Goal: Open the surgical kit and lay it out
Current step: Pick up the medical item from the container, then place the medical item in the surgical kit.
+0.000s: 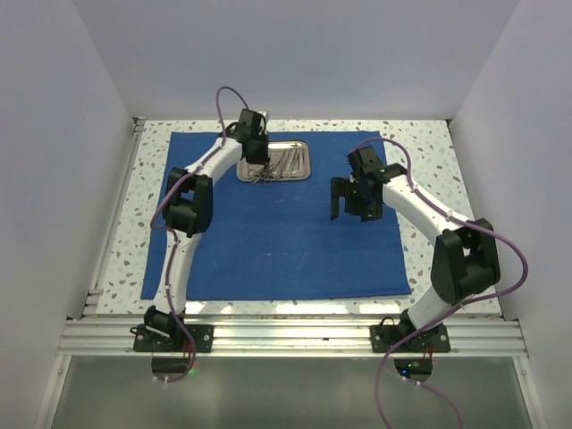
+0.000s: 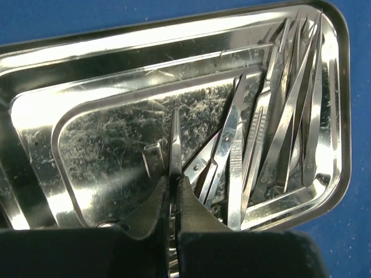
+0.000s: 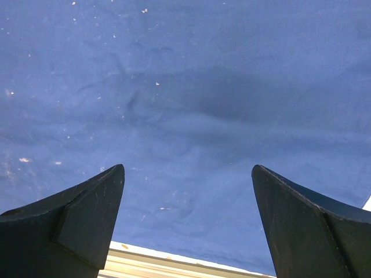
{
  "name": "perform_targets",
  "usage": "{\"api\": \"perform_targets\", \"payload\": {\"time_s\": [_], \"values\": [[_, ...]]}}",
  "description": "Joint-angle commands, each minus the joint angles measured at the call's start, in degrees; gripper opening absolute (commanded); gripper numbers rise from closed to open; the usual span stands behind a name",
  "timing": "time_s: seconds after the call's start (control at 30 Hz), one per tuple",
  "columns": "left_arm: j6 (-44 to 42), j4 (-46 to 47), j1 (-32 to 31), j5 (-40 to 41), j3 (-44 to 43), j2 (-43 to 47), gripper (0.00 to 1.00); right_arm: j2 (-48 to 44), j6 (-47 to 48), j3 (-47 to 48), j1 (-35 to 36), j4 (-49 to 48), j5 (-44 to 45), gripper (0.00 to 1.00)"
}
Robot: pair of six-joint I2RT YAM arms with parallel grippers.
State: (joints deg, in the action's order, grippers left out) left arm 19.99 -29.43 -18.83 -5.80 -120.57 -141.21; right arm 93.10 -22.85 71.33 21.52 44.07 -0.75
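Blue cloth wrap [image 1: 268,241] is open and flat on the speckled table [image 1: 429,161]. Steel tray [image 1: 286,143] sits on the cloth near its far edge, left of centre. Left gripper [image 2: 174,180] is down in the tray, jaws pinched together on one slim instrument [image 2: 174,139], tip pointing away from the wrist camera. Could be scissors or forceps, can't tell from this angle. Other instruments [image 2: 272,127] lie bunched and overlapping along the tray's right side in the wrist view. Right gripper [image 3: 186,169] hangs over bare cloth to the right of the tray, fingers wide apart.
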Motion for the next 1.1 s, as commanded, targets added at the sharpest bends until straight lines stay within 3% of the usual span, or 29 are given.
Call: {"api": "perform_targets", "payload": {"time_s": [0.0,0.23,0.43,0.8,0.93,1.07], "values": [[0.31,-10.91,-0.51,-0.88,-2.9,0.84,0.0,-2.57,0.35,0.83,-0.16,-0.92,-1.27,0.95],[0.84,-11.35,0.72,-0.35,-7.31,6.28,0.0,-2.84,0.26,1.97,-0.25,-0.57,-1.53,0.95],[1.8,-9.6,0.72,1.58,2.25,16.65,0.0,-2.92,0.18,1.88,-0.16,-0.48,-1.97,0.94],[5.93,2.51,0.64,3.78,51.63,50.99,0.0,-3.72,-0.79,0.22,-0.16,-1.27,-4.34,0.94],[6.11,10.43,0.72,3.6,68.41,57.35,0.0,-3.28,-1.05,-0.14,-0.16,-1.54,-5.22,0.93],[5.85,16.49,0.81,2.73,75.12,56.05,0.0,-2.84,-0.97,-0.05,-0.07,-1.54,-5.49,0.93]]}}
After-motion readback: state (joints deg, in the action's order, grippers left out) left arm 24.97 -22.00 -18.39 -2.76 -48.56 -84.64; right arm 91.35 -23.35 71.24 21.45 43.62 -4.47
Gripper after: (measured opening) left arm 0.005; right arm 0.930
